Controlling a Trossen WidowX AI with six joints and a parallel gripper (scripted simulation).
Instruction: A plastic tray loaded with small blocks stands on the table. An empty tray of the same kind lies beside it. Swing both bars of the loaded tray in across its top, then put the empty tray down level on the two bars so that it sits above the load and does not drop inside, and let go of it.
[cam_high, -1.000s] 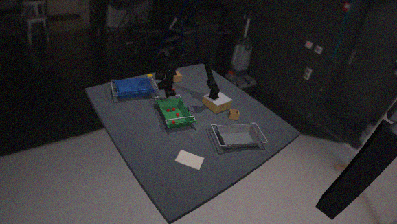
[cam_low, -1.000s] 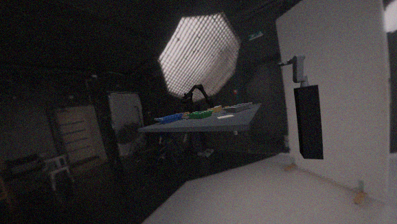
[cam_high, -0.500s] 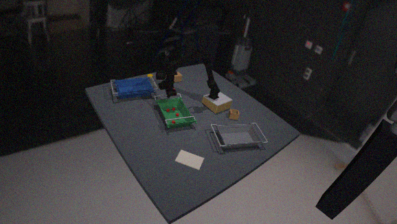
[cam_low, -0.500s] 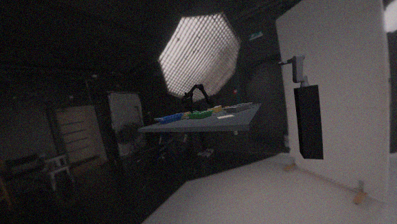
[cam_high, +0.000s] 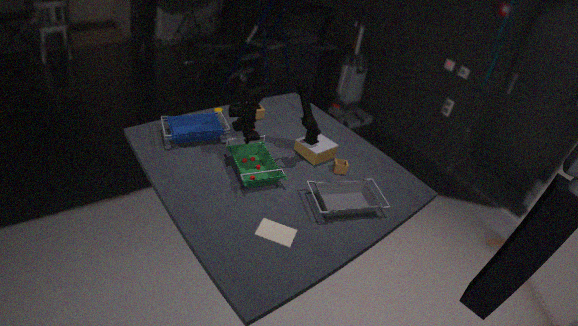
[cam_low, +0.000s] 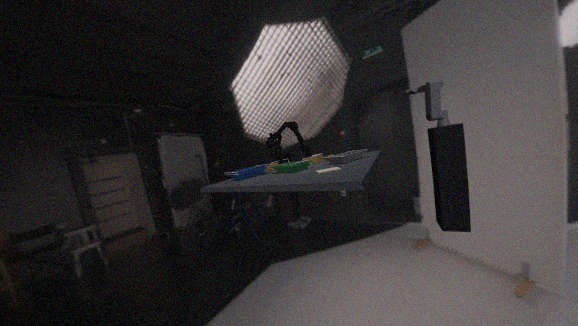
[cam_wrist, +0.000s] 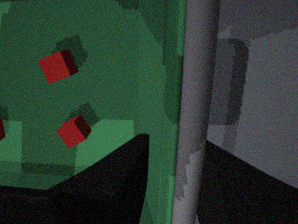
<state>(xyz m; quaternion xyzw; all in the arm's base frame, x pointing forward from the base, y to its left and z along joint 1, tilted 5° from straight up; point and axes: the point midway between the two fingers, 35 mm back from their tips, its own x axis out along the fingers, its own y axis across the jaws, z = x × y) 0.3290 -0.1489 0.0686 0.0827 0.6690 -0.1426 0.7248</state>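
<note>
The loaded green tray (cam_high: 250, 150) (cam_low: 295, 167) (cam_wrist: 155, 100) holds several small red blocks (cam_high: 258, 167) (cam_wrist: 55, 68). Its near wire bar (cam_high: 262, 173) lies across the top, just inside the near end. Its far bar (cam_wrist: 197, 75) runs along the far end's rim in the wrist view. My gripper (cam_high: 252, 138) (cam_wrist: 168, 144) is low at that end, partly open, with the bar between its parted fingers and no visible grip on it. A grey, see-through empty tray (cam_high: 350, 201) stands at the right with its bars out. Contact between fingers and bar cannot be told.
A blue tray (cam_high: 195, 127) (cam_low: 247, 173) with wire bars stands at the far left. A yellowish box with a pale top (cam_high: 325, 143) is under the arm's base, and a small orange box (cam_high: 341, 167) is beside it. A cream card (cam_high: 276, 232) lies near the front.
</note>
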